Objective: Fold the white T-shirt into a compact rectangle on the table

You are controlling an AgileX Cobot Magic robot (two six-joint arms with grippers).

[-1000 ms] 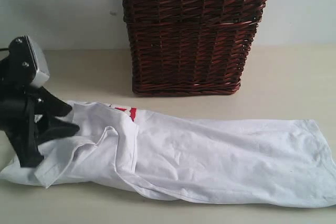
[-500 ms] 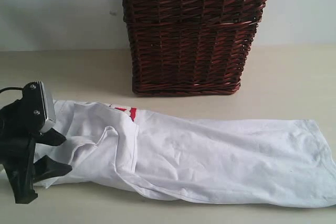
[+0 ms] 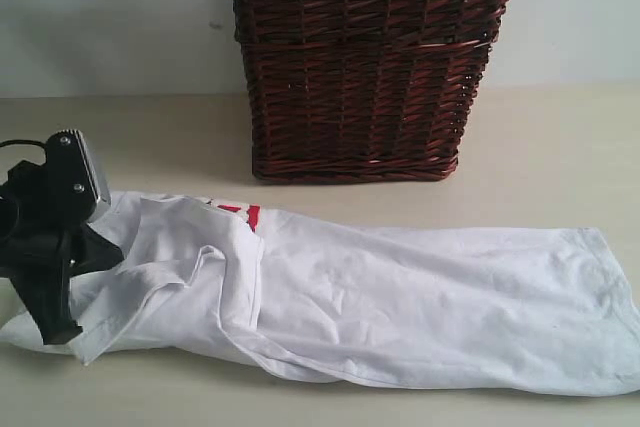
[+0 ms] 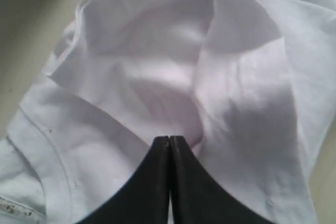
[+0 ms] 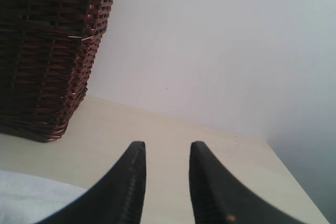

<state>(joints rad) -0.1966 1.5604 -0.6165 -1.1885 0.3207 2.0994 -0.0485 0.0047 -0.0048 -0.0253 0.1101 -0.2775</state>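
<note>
The white T-shirt (image 3: 400,297) lies as a long, rumpled band across the table (image 3: 550,157), a bit of red lettering (image 3: 246,213) peeking out near its left end. At that left end sits my left gripper (image 3: 108,247), jaws pressed together with nothing in them. Seen from the left wrist, the shut left gripper (image 4: 169,139) is surrounded by creased T-shirt (image 4: 157,66) fabric. My right gripper (image 5: 167,148) is open and holds nothing, hovering over bare table (image 5: 157,124). It is outside the exterior view.
A tall dark brown wicker basket (image 3: 362,67) stands behind the shirt at the middle back, also visible as the basket (image 5: 44,51) in the right wrist view. A pale wall (image 3: 110,17) runs behind the table.
The left gripper came down from above the shirt's left end, straddled it open, then shut above the fabric. The shirt's left edge shifted slightly.
</note>
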